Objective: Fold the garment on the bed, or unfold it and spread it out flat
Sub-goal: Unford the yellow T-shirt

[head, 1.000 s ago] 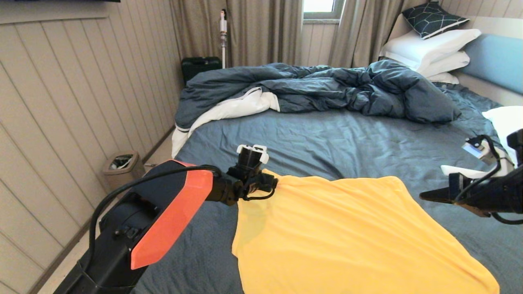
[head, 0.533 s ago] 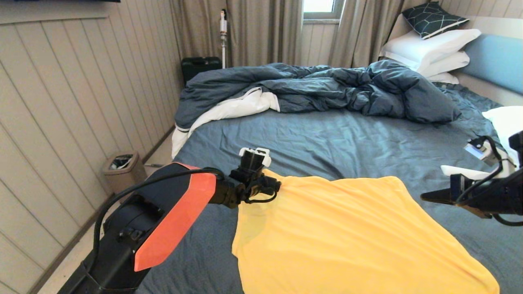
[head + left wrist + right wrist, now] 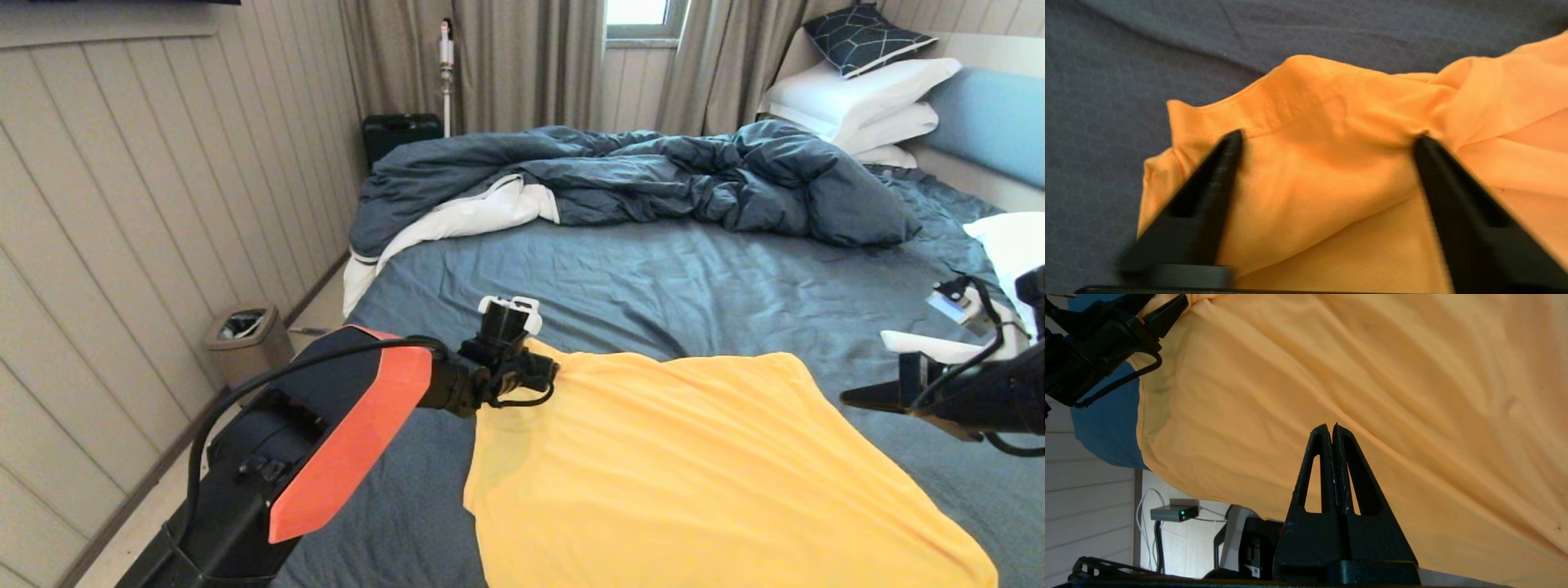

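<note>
The yellow T-shirt (image 3: 694,465) lies spread over the near part of the bed (image 3: 653,278), on the dark blue-grey sheet. My left gripper (image 3: 550,372) is at the shirt's far left corner. In the left wrist view that gripper (image 3: 1329,139) is open, its black fingers (image 3: 1216,179) set wide apart with the bunched, hemmed corner of the shirt (image 3: 1306,122) lying between them. My right gripper (image 3: 846,398) hovers just off the shirt's right edge; in the right wrist view it (image 3: 1329,426) is shut with nothing in it, and the shirt (image 3: 1372,375) fills the background.
A rumpled dark blue duvet (image 3: 637,175) lies across the far half of the bed. White pillows (image 3: 857,94) are stacked by the light blue headboard (image 3: 992,114), another pillow (image 3: 1008,241) at the right edge. A waste bin (image 3: 245,331) stands on the floor at the left wall.
My left gripper has shifted slightly right and down at the shirt's corner. The right gripper has shifted a little. The shirt lies as before.
</note>
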### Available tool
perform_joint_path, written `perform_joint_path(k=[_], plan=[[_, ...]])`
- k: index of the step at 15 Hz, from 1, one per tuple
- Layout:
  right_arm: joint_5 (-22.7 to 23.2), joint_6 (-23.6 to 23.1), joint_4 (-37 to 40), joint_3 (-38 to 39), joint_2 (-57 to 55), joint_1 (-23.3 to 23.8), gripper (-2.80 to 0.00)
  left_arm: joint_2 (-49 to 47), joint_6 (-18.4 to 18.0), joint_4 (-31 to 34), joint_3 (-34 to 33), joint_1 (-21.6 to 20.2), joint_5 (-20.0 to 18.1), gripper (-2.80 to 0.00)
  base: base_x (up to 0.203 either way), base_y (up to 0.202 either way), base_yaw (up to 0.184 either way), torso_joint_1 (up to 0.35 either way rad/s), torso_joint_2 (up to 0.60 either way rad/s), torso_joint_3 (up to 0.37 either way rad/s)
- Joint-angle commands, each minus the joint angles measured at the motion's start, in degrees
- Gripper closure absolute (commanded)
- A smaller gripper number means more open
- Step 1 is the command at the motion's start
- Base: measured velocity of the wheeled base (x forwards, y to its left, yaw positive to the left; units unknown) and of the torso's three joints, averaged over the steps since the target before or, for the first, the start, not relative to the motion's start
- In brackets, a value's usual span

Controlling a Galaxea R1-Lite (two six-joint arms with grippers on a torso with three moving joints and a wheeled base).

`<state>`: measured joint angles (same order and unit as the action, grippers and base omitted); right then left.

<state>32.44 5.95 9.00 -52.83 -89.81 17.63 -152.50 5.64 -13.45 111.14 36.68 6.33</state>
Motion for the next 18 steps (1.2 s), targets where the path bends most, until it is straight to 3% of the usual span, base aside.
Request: perform_joint_path(k=[1,8,14,18], plan=[[0.17,0.03,0.05,0.01,0.42,0.04,0.00,0.03,0.07,-0.15,-0.05,-0.03,-0.06,0.00,0.000,0.000,0.000,0.000,0.00,0.000],[0.08,0.12,0.05,0.71,2.20,-0.24,0.00,-1.02,-0.40,-2.39,0.04,-0.03,-1.76,0.00,0.000,0.000,0.000,0.000,0.00,0.000],[0.15,0.20,0.05,2.53,3.94,-1.45,0.00,-0.53,-7.58,-10.35,0.51,-0.14,-1.23,0.00,0.000,0.000,0.000,0.000,0.00,0.000],[0.08,0.20,0.05,3.35,4.82,-2.27,0.00,-1.21,-10.08,-10.62,0.74,-2.03,-3.09,0.00,0.000,0.000,0.000,0.000,0.00,0.000]])
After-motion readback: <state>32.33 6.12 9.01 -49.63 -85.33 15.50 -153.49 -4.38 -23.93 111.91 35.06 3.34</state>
